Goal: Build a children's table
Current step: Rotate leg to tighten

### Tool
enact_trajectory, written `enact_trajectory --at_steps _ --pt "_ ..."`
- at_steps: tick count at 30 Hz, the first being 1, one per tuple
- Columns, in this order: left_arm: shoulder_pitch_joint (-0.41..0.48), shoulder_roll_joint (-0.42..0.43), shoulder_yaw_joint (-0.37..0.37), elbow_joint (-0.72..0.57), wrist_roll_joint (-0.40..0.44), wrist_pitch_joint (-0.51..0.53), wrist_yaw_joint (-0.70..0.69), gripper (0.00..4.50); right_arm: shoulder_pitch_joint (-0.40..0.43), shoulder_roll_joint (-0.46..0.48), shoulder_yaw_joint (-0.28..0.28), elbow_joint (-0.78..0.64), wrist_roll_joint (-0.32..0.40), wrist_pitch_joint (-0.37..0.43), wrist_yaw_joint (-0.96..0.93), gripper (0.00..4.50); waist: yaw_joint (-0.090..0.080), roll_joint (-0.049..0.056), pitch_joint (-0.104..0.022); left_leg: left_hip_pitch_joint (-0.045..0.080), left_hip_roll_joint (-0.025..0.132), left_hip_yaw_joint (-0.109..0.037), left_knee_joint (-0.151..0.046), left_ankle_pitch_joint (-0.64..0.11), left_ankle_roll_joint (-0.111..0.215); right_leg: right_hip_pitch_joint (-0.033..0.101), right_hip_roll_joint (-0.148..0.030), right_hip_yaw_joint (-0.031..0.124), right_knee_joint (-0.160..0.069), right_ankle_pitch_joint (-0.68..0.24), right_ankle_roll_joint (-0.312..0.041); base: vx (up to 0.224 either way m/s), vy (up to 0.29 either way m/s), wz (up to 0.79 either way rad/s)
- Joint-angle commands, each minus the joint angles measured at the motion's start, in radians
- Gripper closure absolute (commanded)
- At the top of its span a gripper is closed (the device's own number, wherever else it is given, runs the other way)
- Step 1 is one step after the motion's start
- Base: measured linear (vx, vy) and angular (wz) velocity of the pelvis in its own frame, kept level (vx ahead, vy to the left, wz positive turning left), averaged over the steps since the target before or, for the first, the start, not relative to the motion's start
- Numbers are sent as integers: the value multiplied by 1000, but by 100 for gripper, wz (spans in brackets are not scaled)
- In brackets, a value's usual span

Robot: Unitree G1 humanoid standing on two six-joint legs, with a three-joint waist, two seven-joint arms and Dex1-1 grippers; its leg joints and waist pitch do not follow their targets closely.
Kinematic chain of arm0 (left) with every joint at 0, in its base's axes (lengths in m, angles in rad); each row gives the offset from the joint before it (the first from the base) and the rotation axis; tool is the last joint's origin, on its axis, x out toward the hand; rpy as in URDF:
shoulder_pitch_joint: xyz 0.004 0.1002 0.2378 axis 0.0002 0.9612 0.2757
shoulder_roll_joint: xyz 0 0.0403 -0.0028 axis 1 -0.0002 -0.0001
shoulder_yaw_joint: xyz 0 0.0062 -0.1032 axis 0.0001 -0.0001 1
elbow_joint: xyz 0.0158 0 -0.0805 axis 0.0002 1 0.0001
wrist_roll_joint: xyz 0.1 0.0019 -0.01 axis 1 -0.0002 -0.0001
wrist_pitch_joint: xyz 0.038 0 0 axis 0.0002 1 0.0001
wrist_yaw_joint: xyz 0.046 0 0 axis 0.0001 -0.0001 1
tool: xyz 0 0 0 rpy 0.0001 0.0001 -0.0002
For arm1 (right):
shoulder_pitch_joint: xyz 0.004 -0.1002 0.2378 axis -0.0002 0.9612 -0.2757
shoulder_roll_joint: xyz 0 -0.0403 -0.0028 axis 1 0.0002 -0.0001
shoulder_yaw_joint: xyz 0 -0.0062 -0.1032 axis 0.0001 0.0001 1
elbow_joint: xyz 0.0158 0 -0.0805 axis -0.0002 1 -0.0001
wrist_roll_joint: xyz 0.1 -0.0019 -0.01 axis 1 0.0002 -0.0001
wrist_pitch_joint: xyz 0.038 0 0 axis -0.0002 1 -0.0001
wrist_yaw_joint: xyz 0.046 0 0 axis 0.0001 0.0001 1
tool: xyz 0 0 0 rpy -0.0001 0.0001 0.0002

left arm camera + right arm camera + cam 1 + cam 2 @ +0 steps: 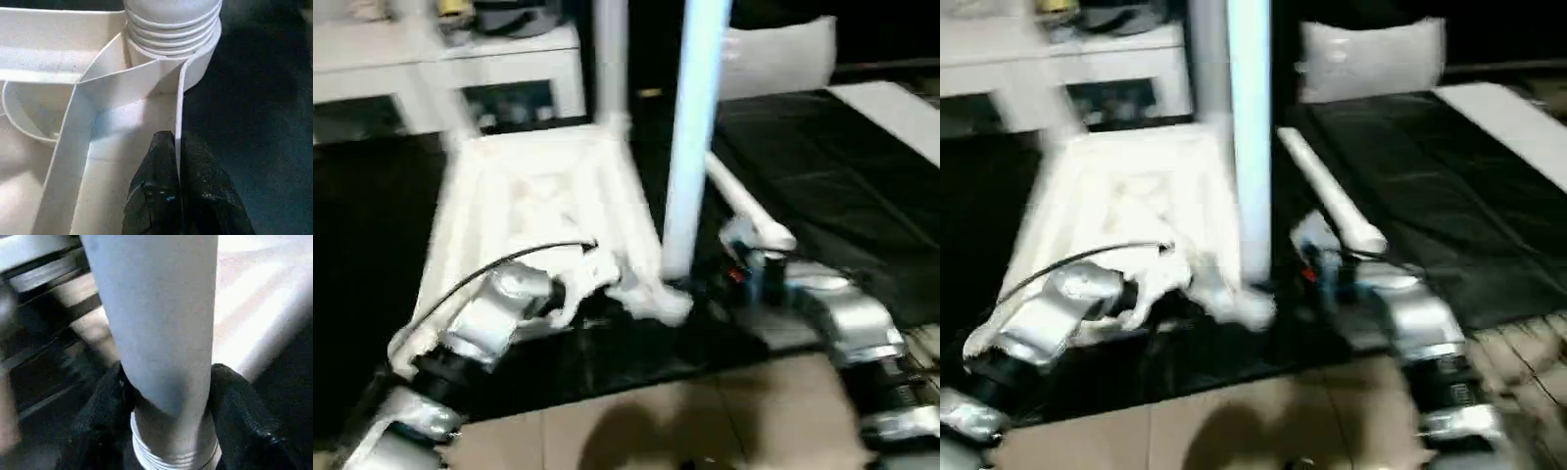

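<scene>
The white table top lies upside down on a black mat, ribbed underside up. My left gripper is shut on the thin rim wall of the top, just beside a corner socket with a threaded leg end in it. A long leg stands upright at the near right corner. My right gripper is closed around this leg just above its threaded end, one finger on each side. Another leg stands at the back corner. A loose leg lies on the mat to the right.
The black mat stretches to the right, with a white board at its far right edge. A white cabinet stands at the back left and a grey cushion at the back. Tiled floor lies in front.
</scene>
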Motion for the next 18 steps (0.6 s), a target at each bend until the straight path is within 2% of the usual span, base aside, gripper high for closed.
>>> enact_trajectory --at_steps 1,2,3,4,5,6,7,8,9,10,11,13,16,18 --pt "-6 -78 2 -43 -49 65 66 450 -17 58 14 4 -19 43 -130 256 -9 -17 -53 -22 8 -6 -74 -250 29 66 -40 20 -101 -617 -13 0 0 0" --pt "-14 -109 19 -34 -47 87 111 450 -20 84 3 11 -28 56 -186 256 -24 -18 -53 -24 6 -7 -72 -262 40 62 -38 17 -106 -614 -7 0 0 0" --pt "-34 -152 42 -7 -42 101 177 450 -30 122 -15 30 -40 53 -269 256 -31 -16 -54 -21 5 -6 -70 -265 44 59 -37 17 -107 -615 -8 0 0 0" --pt "-47 -179 57 11 -38 107 220 450 -38 147 -27 43 -46 50 -323 256 -45 -15 -52 -22 1 -3 -66 -260 48 54 -34 12 -113 -617 -12 0 0 0" --pt "-76 -229 95 52 -39 106 305 450 -59 182 -44 79 -54 42 -408 256 -55 -10 -54 -22 -1 -6 -64 -272 51 56 -35 5 -116 -630 -6 0 0 0" --pt "-79 -232 98 55 -39 105 311 450 -61 184 -46 83 -55 41 -414 256 -62 -11 -54 -21 -2 -5 -63 -276 56 53 -34 2 -122 -634 -2 0 0 0" --pt "-91 -250 114 71 -40 102 345 450 -71 196 -53 102 -55 36 -444 256 -63 -10 -58 -21 -1 -7 -62 -277 63 57 -37 -2 -123 -621 2 0 0 0" --pt "-98 -259 120 77 -36 104 362 450 -76 207 -65 112 -47 38 -457 222 -65 -5 -62 -28 7 -13 -68 -253 75 66 -42 1 -116 -560 -13 0 0 0" --pt "-112 -278 132 87 -23 107 400 450 -87 231 -93 129 -30 43 -485 201 -65 -3 -66 -33 11 -15 -69 -230 81 69 -44 6 -109 -515 -27 0 0 0" --pt "-114 -278 124 83 -9 111 406 450 -88 244 -107 129 -27 42 -503 187 -64 -3 -69 -34 15 -16 -70 -189 91 66 -45 13 -99 -434 -64 0 0 0" --pt "-112 -272 113 76 3 115 403 450 -87 246 -110 124 -33 40 -510 187 -66 -6 -70 -42 16 -18 -70 -151 107 74 -45 17 -86 -377 -93 0 0 0" --pt "-99 -257 99 59 15 119 393 450 -73 243 -108 105 -44 34 -516 158 -62 -3 -76 -45 21 -22 -65 -68 135 79 -48 23 -66 -264 -137 0 0 0" --pt "-98 -254 97 60 17 120 400 450 -67 240 -101 96 -56 25 -523 140 -56 -2 -75 -45 19 -19 -62 -19 163 81 -48 25 -58 -201 -167 0 0 0" --pt "-100 -243 94 72 19 108 407 450 -57 227 -90 82 -67 2 -526 125 -52 -2 -72 -42 19 -16 -64 -38 162 81 -47 24 -64 -236 -159 0 0 0"
